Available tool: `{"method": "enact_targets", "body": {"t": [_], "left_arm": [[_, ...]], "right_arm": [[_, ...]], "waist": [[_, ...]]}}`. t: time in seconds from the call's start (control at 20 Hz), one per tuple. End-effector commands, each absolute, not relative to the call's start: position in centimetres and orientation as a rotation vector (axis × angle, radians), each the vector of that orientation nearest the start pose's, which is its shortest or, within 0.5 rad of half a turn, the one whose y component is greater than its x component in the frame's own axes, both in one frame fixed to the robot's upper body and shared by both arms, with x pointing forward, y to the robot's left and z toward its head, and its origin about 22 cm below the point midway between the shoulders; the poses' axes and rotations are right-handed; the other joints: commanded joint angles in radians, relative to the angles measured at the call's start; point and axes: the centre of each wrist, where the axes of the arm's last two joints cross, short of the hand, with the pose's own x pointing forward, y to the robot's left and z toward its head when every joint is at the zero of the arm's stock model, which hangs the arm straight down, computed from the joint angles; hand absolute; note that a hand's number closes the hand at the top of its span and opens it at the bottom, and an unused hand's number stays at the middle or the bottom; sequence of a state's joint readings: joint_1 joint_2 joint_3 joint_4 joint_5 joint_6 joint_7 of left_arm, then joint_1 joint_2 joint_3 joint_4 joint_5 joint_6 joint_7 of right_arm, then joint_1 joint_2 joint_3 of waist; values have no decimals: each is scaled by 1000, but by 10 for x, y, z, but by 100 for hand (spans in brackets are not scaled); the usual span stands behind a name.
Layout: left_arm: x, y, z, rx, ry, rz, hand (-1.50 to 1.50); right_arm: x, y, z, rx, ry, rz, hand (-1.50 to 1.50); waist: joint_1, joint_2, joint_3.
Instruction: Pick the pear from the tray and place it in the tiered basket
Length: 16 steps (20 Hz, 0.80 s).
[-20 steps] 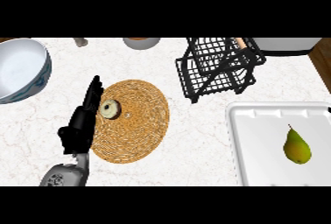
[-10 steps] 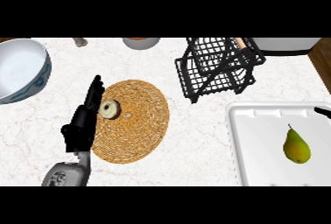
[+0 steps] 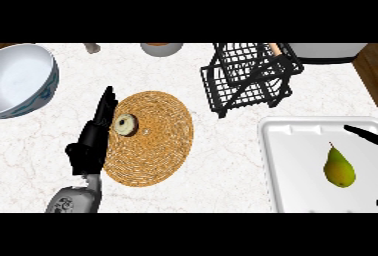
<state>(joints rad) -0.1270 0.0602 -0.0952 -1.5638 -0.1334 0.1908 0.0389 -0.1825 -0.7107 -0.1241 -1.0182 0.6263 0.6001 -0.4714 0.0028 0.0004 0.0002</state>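
The pear (image 3: 339, 168) lay on the white tray (image 3: 295, 165) at the right side of the counter (image 3: 221, 165), stem pointing away from the robot, its yellow-green body well inside the tray's rim and touched by nothing. The black tiered basket (image 3: 247, 75) stood beyond the tray toward the far edge, tilted in the view, apart from the tray.

The left hand (image 3: 92, 140) was at the left edge of a round woven mat (image 3: 151, 137), its fingers held straight and pointing away from the robot — relaxed, holding nothing. A small round pale object (image 3: 125, 125) rested on the mat just beside those fingers; what it was could not be made out.

Of the right hand (image 3: 362, 133), only a thin black tip showed, coming in from the right edge over the tray's far corner, above and to the right of the pear and not touching it. Whether that hand was spread or curled could not be told from so little.

A large white bowl (image 3: 22, 80) sat at the far left, and a smaller cup-like vessel (image 3: 161, 48) — cut off by the view's upper limit — stood at the far edge.
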Motion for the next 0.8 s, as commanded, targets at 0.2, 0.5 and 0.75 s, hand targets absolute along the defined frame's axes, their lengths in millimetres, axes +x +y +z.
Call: {"method": "enact_targets", "body": {"t": [0.2,0.5,0.75], "left_arm": [[272,204,22,178,-1659,-112,0],[280,191,16,200,-1671,-109,0],[273,214,23,203,-1672,-106,0]], "right_arm": [[276,-451,41,-251,-1064,1138,-150],[270,-445,29,-247,-1090,1118,-150],[267,-440,29,-219,-1070,1096,-150]], "waist": [[-2,0,0],[-5,-1,0],[-4,-1,0]]}}
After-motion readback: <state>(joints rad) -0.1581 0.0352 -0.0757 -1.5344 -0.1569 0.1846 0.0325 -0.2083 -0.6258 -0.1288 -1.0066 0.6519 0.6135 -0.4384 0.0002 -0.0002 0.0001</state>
